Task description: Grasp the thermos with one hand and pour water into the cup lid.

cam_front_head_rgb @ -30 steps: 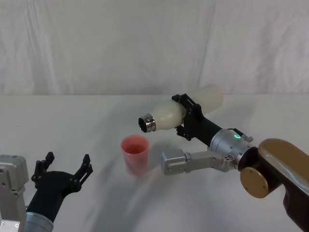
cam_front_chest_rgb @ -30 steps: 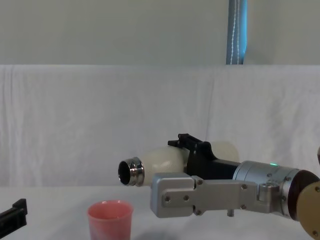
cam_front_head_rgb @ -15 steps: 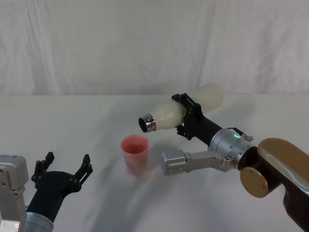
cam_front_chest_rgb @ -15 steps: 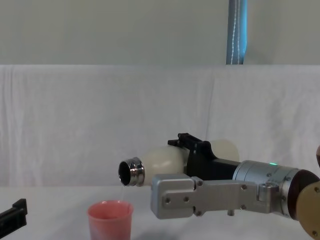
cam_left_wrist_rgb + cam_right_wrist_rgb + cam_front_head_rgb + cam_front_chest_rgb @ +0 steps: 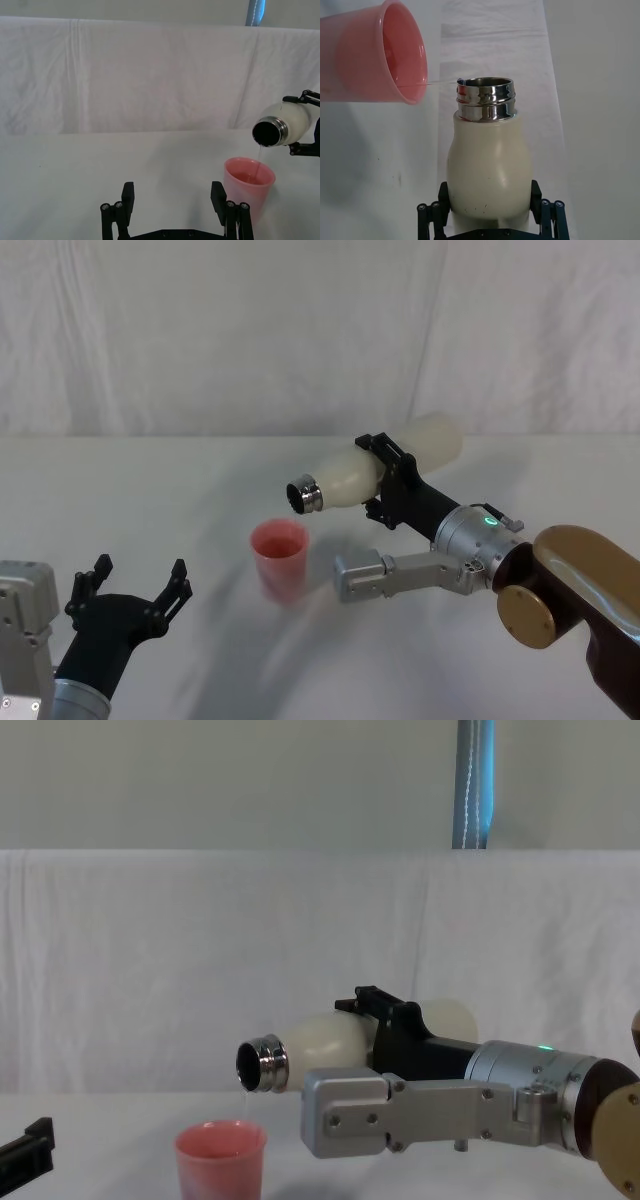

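Water now trickles from the tipped thermos (image 5: pixel 318 1042) into the cup lid (image 5: pixel 221 1158).

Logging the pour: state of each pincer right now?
Left pincer: open, holding nothing, low beside the cup.
Right pincer: closed on the bottle, tipped over the cup.

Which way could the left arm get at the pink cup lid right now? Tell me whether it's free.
Probably yes: the left gripper sits open and low, nothing between it and the cup lid. But the thermos is pouring just above, so approach from the side.
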{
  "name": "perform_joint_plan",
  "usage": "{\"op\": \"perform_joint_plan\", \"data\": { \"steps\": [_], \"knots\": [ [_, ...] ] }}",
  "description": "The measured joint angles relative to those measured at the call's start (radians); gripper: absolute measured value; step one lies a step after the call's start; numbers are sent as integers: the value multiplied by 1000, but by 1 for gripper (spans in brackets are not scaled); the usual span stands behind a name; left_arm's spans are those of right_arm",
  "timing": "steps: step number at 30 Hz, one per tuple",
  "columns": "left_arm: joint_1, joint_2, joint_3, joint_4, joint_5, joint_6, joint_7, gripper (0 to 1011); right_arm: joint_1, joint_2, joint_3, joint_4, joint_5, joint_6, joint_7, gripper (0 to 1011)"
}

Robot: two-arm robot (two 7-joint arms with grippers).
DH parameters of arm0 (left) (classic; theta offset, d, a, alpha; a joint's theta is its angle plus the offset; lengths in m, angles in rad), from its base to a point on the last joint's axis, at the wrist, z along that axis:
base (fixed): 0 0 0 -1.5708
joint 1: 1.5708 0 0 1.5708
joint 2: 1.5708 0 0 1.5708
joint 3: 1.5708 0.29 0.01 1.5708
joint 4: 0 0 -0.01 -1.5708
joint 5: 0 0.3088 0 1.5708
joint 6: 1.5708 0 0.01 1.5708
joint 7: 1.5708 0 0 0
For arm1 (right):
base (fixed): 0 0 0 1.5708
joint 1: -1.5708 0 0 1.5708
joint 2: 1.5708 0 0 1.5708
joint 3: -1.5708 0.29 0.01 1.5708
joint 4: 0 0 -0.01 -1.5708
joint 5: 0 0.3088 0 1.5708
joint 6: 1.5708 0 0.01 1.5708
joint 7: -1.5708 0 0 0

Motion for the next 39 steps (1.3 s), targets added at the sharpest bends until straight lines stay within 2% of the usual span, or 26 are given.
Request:
{"op": "perform_joint_plan", "data": {
  "steps": [39],
  "knots": [
    [0, 0, 0, 0, 0, 0, 0, 1001, -7, 18, -4, -24, -10, 3, 0, 955]
  ]
}}
